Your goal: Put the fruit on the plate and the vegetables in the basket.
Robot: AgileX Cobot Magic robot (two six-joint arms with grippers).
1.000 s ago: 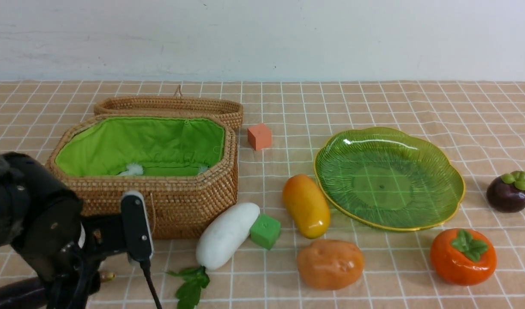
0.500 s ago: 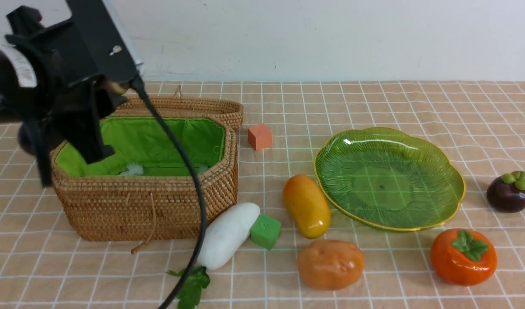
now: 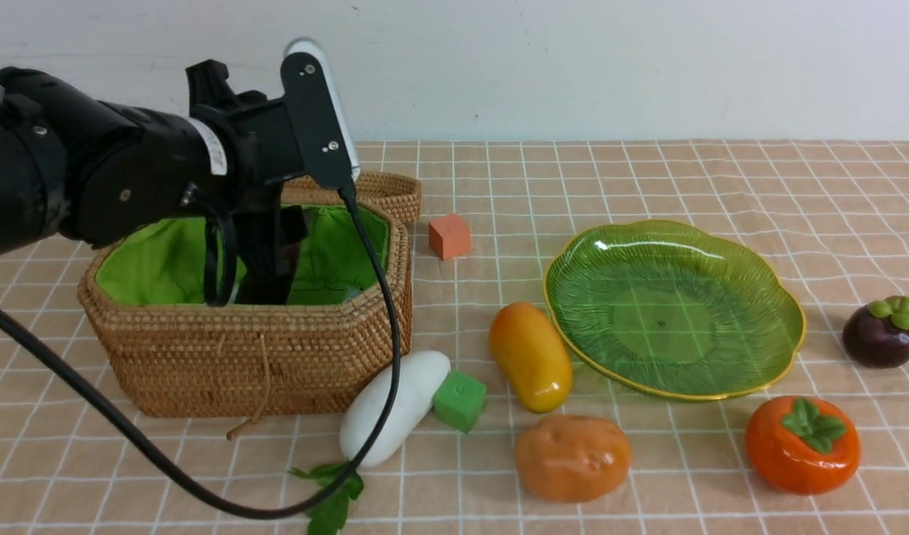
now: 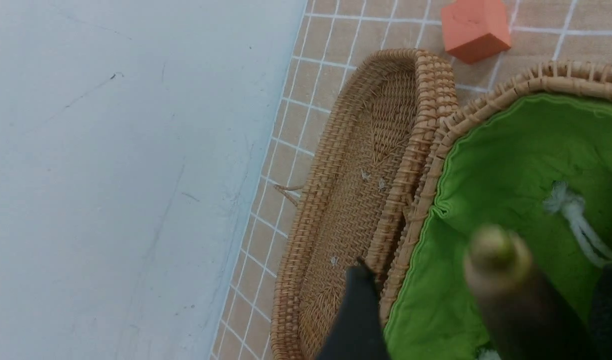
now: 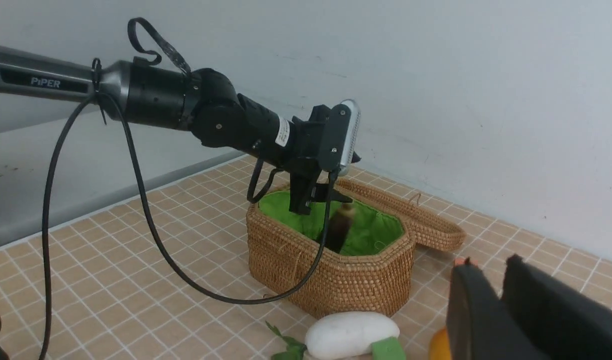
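Eggplant (image 5: 340,227) stands nearly upright inside the basket (image 3: 261,364), its low end down on the green lining (image 4: 496,165), and it is blurred in both wrist views. It sits straight below your left claw (image 5: 320,204), between the two fingers (image 4: 358,310). In the left wrist view you can see lining between one finger and the purple skin, so the jaws stand wide and the eggplant looks loose, not pinched.

Its long axis runs up and down, leaning a little, with the brownish stem end pointing up at the wrist camera. As I judge it, your coming move turns on that line. Lift the claw straight up along the eggplant's axis, so that neither finger drags the stem end or catches the basket rim. A sideways pull could tip it toward the lid (image 4: 366,165) lying just behind.

Your left arm is the nearer one. The right claw (image 5: 488,267) hangs well apart from the basket, out past the radish (image 3: 395,405). Its jaws are close together with nothing between them, though you cannot tell whether they quite meet.
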